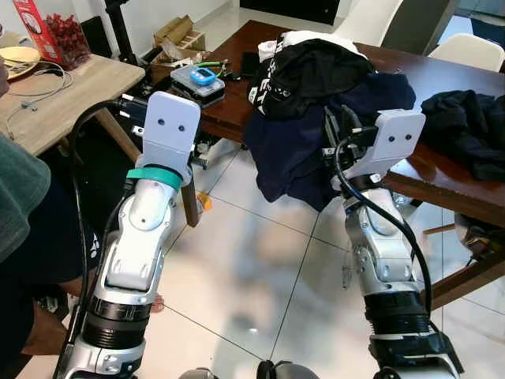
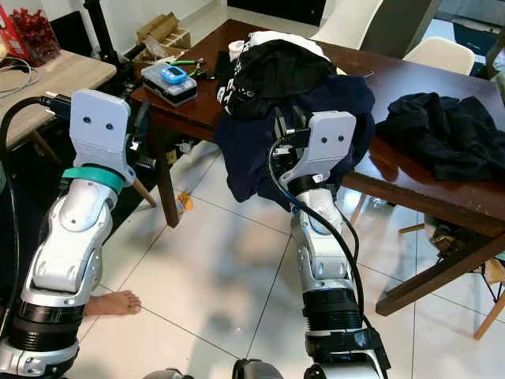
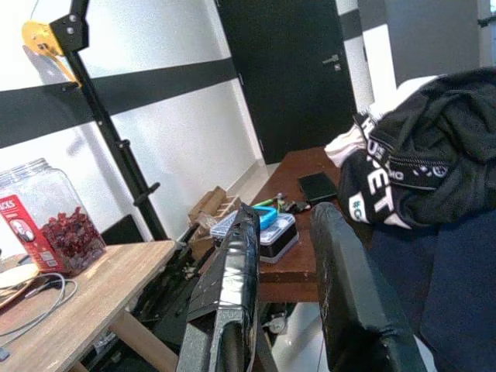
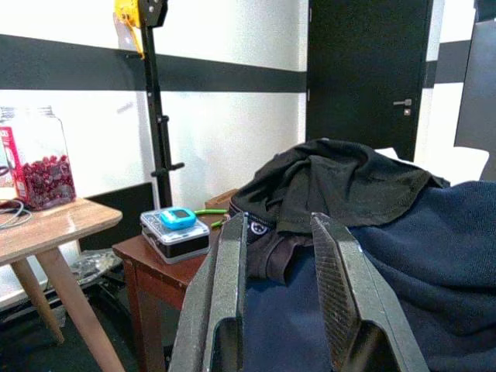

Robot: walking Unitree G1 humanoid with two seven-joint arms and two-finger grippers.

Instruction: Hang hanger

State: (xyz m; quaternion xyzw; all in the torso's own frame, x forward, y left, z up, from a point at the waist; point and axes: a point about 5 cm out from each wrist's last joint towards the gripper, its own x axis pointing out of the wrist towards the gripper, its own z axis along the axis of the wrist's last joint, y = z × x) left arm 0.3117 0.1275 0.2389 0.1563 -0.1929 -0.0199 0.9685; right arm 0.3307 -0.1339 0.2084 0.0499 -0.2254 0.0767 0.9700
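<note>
A heap of clothes lies on the dark wooden table (image 1: 229, 106). A black garment with white lettering (image 1: 312, 67) sits on top of a navy garment (image 1: 304, 146), which hangs over the table's near edge. My right gripper (image 4: 280, 229) is open and raised close in front of the navy cloth, with nothing between its fingers. My left gripper (image 3: 287, 221) is also open and empty. It is held up beside the table's left corner, apart from the clothes.
A clear box with a blue device (image 1: 201, 79) sits on the table's left corner. Another black garment (image 1: 465, 118) lies at the right. To the left are a light wooden table (image 1: 71, 91), a jar (image 1: 67, 35) and a black stand (image 3: 116, 139). A person (image 1: 16, 197) is close on my left, bare foot (image 2: 110, 302) on the tiles.
</note>
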